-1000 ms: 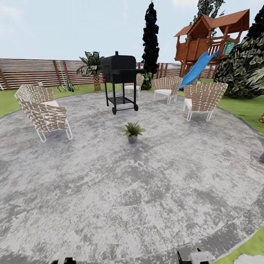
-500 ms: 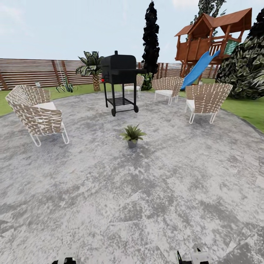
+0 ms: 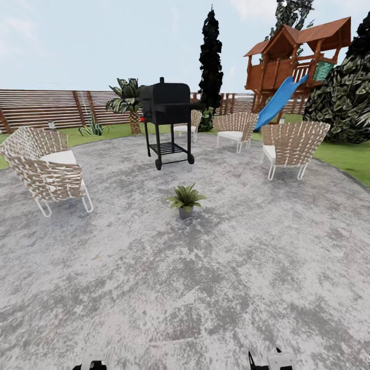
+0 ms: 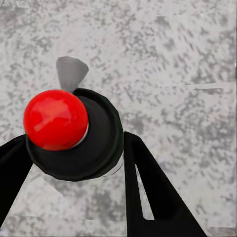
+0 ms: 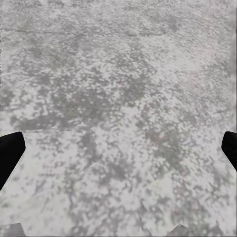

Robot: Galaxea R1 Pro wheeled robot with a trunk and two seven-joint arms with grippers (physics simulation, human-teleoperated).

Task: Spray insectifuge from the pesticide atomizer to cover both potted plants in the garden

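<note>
In the left wrist view the pesticide atomizer (image 4: 74,143) is seen from above: a dark round body with a shiny red top. My left gripper (image 4: 74,150) is shut on it, one black finger (image 4: 148,187) against each side, above the grey paving. My right gripper (image 5: 119,148) is open, its fingertips far apart over bare paving with nothing between them. One potted plant (image 3: 185,198), a small green rosette in a grey pot, stands on the round patio (image 3: 185,288) a few metres ahead of me, in front of the grill.
A black grill on wheels (image 3: 167,121) stands behind the plant. Woven chairs sit at the left (image 3: 43,172), right (image 3: 293,146) and back (image 3: 234,127). Beyond are the slatted fence (image 3: 46,107), a palm (image 3: 128,103), a spiky plant (image 3: 92,127) on the lawn and a playhouse with a blue slide (image 3: 280,97).
The whole head view has shifted: the camera has moved forward onto the patio, and the grass edge at the lower right has left the picture. The plant looks slightly closer.
</note>
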